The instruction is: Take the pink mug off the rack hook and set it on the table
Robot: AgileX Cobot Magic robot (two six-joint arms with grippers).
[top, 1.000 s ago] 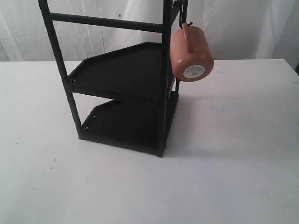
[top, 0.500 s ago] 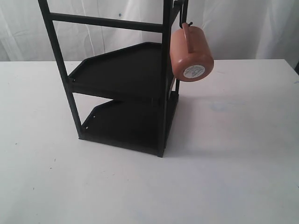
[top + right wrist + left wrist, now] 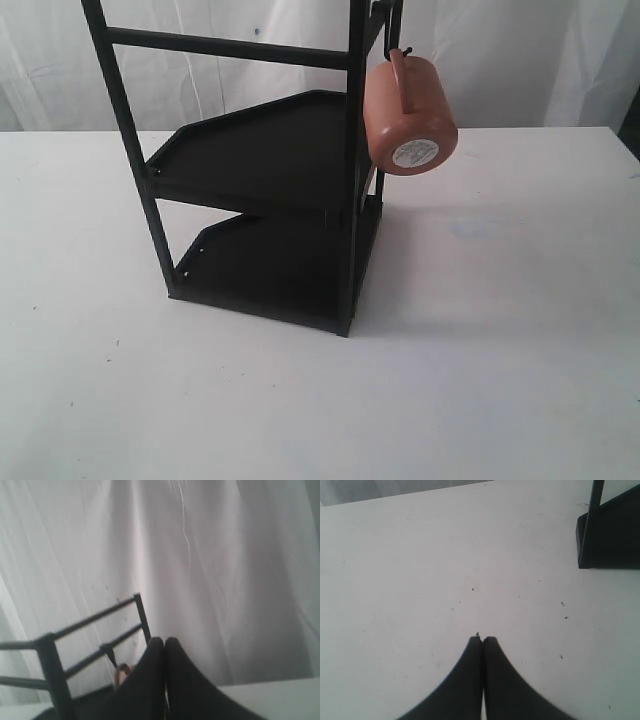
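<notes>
Your pink mug point(image 3: 408, 112) hangs by its handle from the hook point(image 3: 404, 52) on the right side of the rack point(image 3: 270, 160), sticker base towards the near side, above the table point(image 3: 500, 350). Your left gripper point(image 3: 483, 639) is closed on nothing over the table. Your right gripper point(image 3: 163, 640), fingers pressed together, faces the rack's top rails and the curtain point(image 3: 225, 580).

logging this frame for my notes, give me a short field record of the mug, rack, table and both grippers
pink mug: hangs by its handle on the rack hook, base sticker toward exterior camera
rack: black, two shelves, stands on table
table: white, faintly specked
left gripper: shut, above table
right gripper: shut, pointed toward rack top
</notes>
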